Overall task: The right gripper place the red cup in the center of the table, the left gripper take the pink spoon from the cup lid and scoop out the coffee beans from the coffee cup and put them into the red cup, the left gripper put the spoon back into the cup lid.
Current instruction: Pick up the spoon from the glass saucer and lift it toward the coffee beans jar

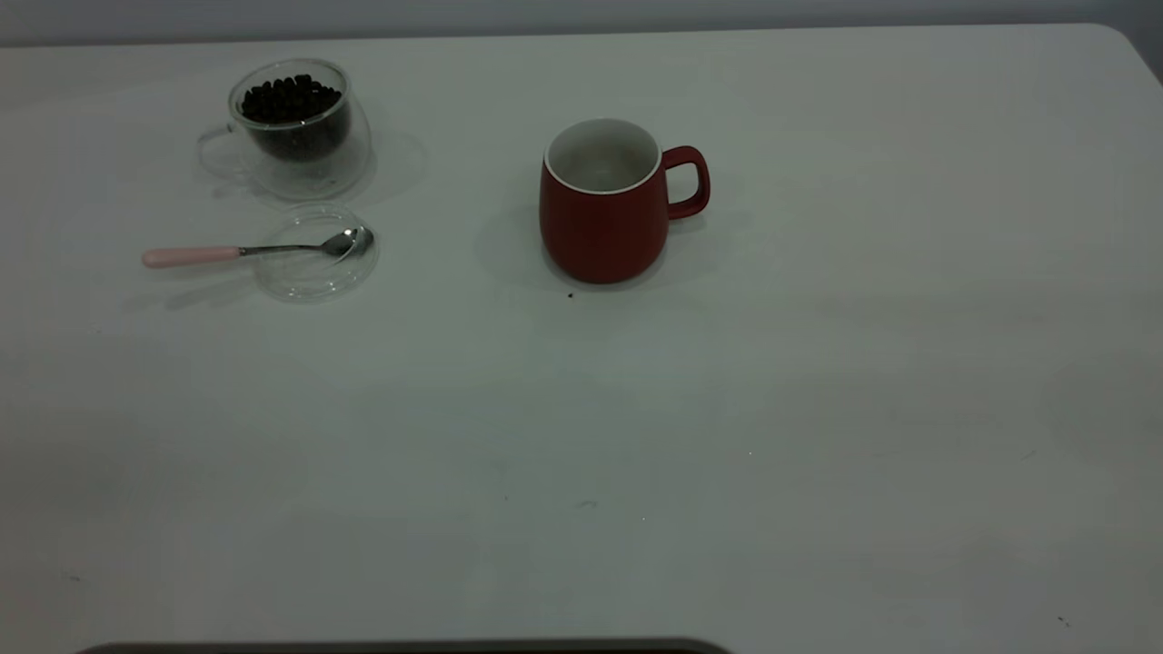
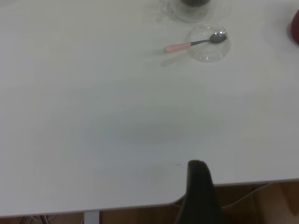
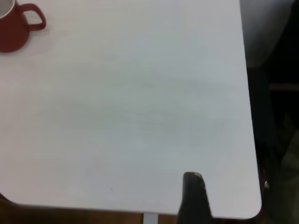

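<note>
1. At the far left of the counter (image 1: 818, 409), the coffee cup (image 1: 295, 127) is seen upright, filled with the coffee beans (image 1: 291, 98), its clear handle turned outward to the left.
2. Just in front of it, the cup lid (image 1: 313, 254) lies flat as a rest; the pink spoon (image 1: 259, 248) is laid across it, bowl on the glass and pink handle overhanging to the left, where it can probably be gripped freely.
3. Near the middle, the red cup (image 1: 604, 204) stands upright and apparently empty, handle to the right, well apart from the glass items; its placement is judged done.
4. The left claw (image 2: 198, 186) is held back over the near edge; whether it is wide or narrow cannot be told.
5. The right claw (image 3: 194, 193) is likewise parked at the near right corner, its spread not discernible.
</note>
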You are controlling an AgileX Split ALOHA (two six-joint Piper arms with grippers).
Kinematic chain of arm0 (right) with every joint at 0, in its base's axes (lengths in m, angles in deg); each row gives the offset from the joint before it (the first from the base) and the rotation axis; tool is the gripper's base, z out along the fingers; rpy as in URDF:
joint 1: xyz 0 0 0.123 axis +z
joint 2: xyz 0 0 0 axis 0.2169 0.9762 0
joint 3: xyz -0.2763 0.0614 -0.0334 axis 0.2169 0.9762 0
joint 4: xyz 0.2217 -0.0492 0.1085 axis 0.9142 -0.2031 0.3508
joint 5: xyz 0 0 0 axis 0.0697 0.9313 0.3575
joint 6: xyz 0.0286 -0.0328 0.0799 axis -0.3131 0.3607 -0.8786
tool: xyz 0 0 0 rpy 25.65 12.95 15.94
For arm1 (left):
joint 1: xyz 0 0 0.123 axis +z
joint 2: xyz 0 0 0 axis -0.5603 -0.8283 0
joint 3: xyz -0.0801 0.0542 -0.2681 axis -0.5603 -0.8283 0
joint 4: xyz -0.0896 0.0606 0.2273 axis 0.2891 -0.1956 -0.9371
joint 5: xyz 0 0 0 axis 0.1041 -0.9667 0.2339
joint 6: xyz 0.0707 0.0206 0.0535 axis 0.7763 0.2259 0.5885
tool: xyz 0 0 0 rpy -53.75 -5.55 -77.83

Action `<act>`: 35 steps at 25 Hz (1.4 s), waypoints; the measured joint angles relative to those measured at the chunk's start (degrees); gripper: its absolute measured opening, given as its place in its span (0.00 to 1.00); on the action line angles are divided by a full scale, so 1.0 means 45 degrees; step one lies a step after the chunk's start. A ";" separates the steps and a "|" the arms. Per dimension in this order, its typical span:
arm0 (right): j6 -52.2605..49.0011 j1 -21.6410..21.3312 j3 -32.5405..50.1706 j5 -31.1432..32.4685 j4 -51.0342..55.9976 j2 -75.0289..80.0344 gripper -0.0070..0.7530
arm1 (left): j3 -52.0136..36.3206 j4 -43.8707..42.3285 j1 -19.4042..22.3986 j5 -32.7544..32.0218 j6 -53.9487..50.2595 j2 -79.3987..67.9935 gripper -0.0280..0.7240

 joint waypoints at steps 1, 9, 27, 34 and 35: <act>0.0000 -0.0199 0.0049 -0.0079 0.0113 -0.0084 0.79 | 0.0000 0.0000 0.0000 0.0000 0.0000 0.0000 0.82; 0.0000 -0.1120 0.1519 -0.1239 0.0876 -0.0881 0.79 | 0.0000 0.0000 0.0000 0.0000 0.0000 0.0000 0.82; 0.0203 -0.1158 0.1534 -0.1291 0.0672 -0.0944 0.79 | 0.0000 0.0000 0.0000 0.0000 0.0000 0.0000 0.82; 0.0229 -0.1158 0.1534 -0.1291 0.0672 -0.0944 0.79 | 0.0000 0.0000 0.0000 0.0000 0.0000 0.0000 0.82; 0.0229 -0.1158 0.1534 -0.1301 0.0672 -0.0944 0.79 | 0.0000 0.0000 0.0000 0.0000 0.0000 0.0000 0.82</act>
